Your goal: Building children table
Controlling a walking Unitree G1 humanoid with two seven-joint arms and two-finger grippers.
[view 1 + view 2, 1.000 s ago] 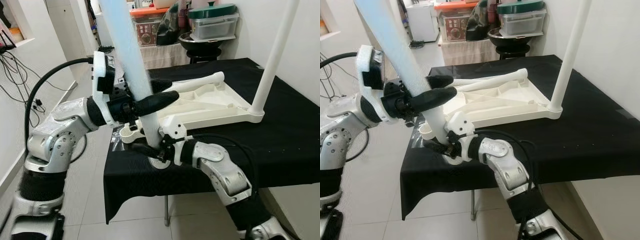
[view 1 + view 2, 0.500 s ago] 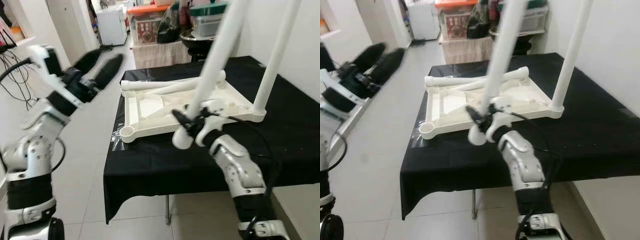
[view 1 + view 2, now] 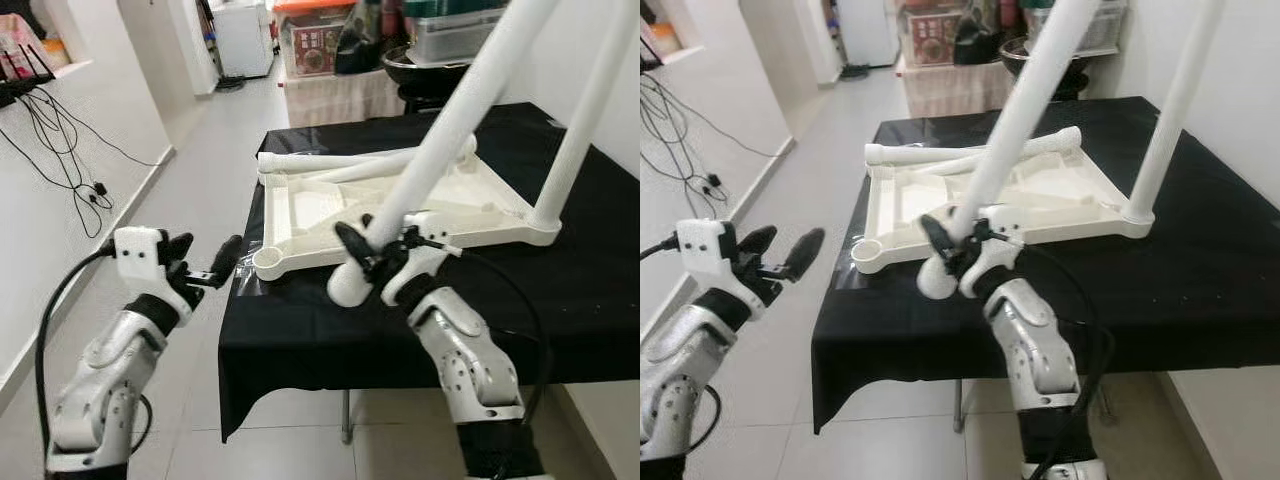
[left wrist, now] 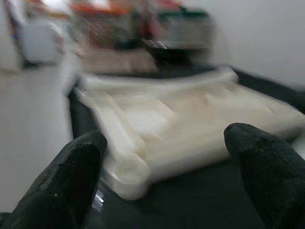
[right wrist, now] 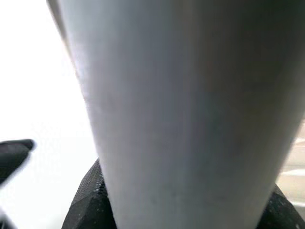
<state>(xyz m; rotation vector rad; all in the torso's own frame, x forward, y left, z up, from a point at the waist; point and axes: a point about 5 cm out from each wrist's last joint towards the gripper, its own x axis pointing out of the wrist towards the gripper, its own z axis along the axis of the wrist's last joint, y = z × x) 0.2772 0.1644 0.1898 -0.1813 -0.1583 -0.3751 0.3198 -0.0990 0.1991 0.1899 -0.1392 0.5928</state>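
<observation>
The right gripper (image 3: 368,252) pinches a white table leg (image 3: 440,135) near its lower end, tilted above the tabletop's (image 3: 590,270) front edge. The upturned white table frame (image 3: 400,205) lies near the back left corner. The left gripper (image 3: 205,262) hovers off the left edge, fingers (image 4: 71,176) spread.

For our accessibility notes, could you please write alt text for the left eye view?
The right gripper holds a white table leg tilted above the upside-down white tabletop on a black-covered table. The left gripper hovers open beside the table.
</observation>
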